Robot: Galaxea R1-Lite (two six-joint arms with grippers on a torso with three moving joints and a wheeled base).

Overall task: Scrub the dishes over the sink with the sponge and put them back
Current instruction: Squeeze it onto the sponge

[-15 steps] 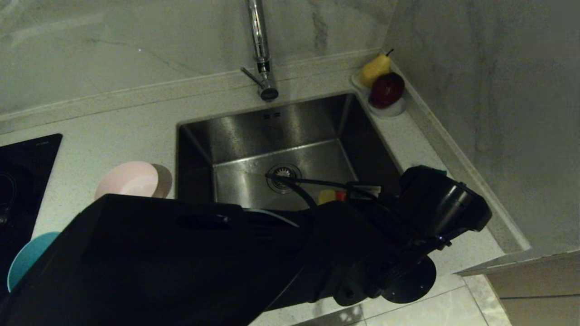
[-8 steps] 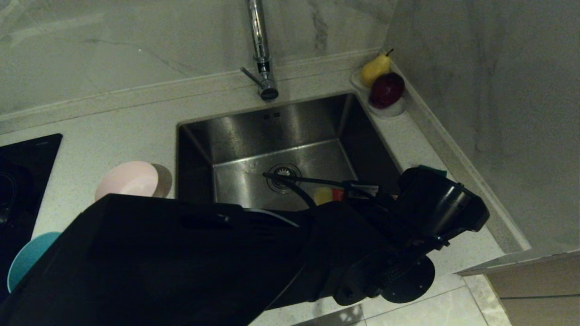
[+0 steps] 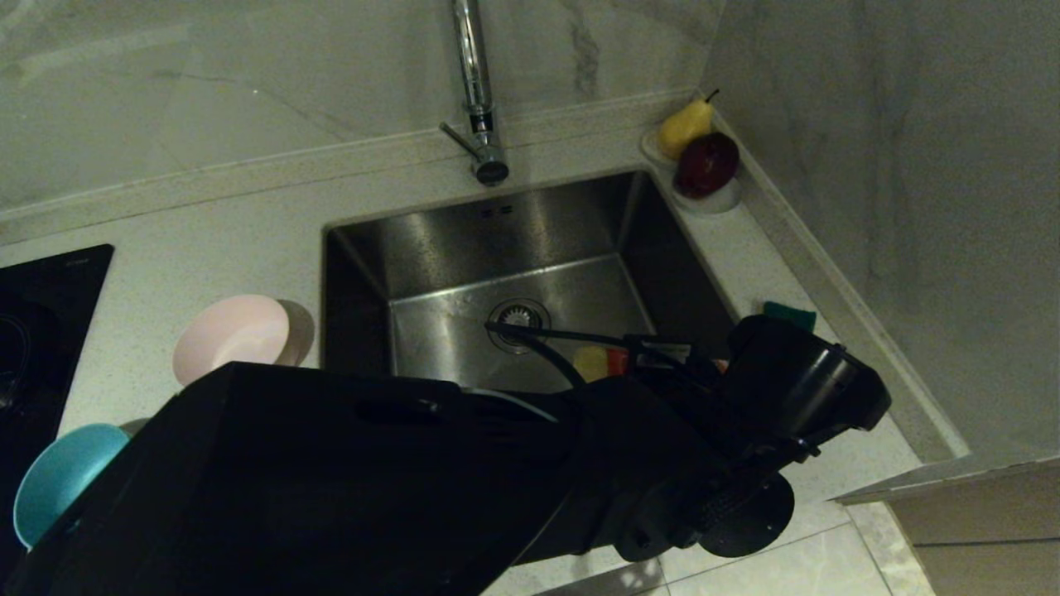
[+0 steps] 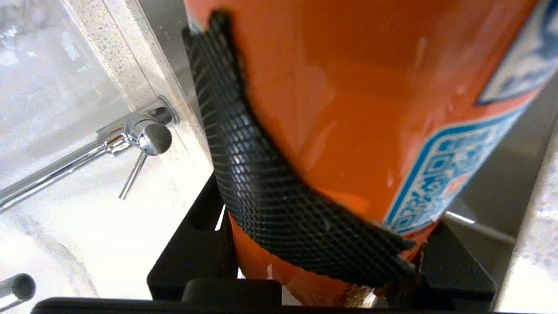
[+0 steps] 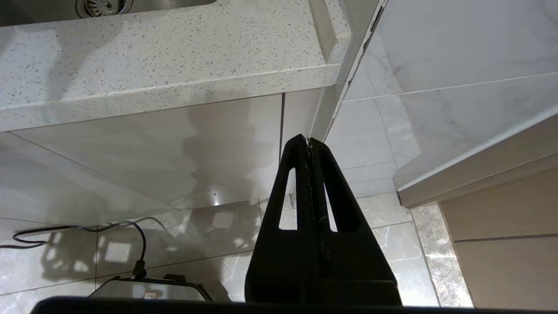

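Cooktop (image 3: 45, 331): black, lying at the far left edge of the counter (image 3: 215, 240).
Blue bowl (image 3: 62, 476): sitting at the near left of the counter, partly hidden behind the left arm.
Pink bowl (image 3: 232, 335): resting on the counter just left of the sink (image 3: 513, 248), its near edge partly hidden behind the left arm.
Yellow bowl: not showing in any view.
Left arm: reaching across the front of the sink, its wrist hanging over the sink's right front corner.
Left gripper (image 4: 305, 244): fingers clamping an orange bottle (image 4: 348, 109) with a blue and white label; the mesh pad of one finger (image 4: 261, 192) has peeled loose and curls across it.
Faucet (image 3: 476, 91): standing behind the sink, at its middle.
Sponge (image 3: 788, 314): lying green side up on the counter right of the sink, just beyond the left wrist.
Fruit dish (image 3: 704, 170): holding a pear and a red apple in the back right corner.
Right gripper (image 5: 310, 148): hanging out past the counter edge over the floor, fingers pressing together on nothing.
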